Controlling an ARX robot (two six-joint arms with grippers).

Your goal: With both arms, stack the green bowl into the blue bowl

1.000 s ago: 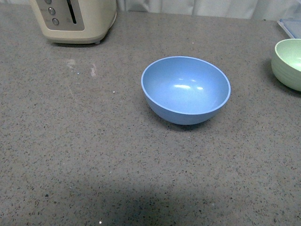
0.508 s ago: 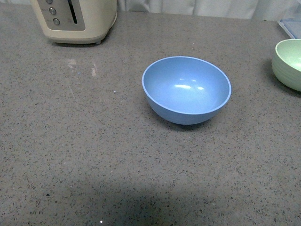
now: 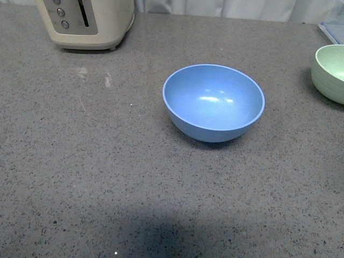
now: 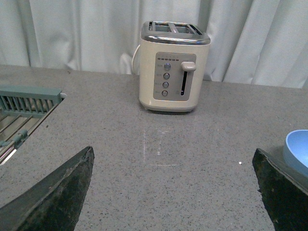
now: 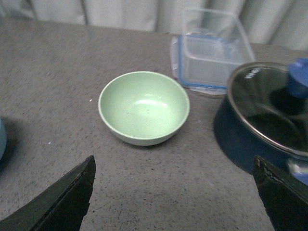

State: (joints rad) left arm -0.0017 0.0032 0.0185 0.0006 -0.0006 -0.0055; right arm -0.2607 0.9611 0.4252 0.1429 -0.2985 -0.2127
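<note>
The blue bowl sits upright and empty at the middle of the grey speckled counter; its rim also shows in the left wrist view. The green bowl stands at the right edge of the front view, cut off by the frame. In the right wrist view the green bowl is whole, upright and empty. My right gripper is open and empty, short of the green bowl. My left gripper is open and empty over bare counter, with the blue bowl off to one side. Neither arm shows in the front view.
A cream toaster stands at the back left, also in the left wrist view. A dish rack is beside it. A clear lidded container and a dark blue pot with a glass lid stand close to the green bowl.
The front view has shifted very slightly; the bowls sit a few pixels further right in it. Nothing on the counter has moved.
</note>
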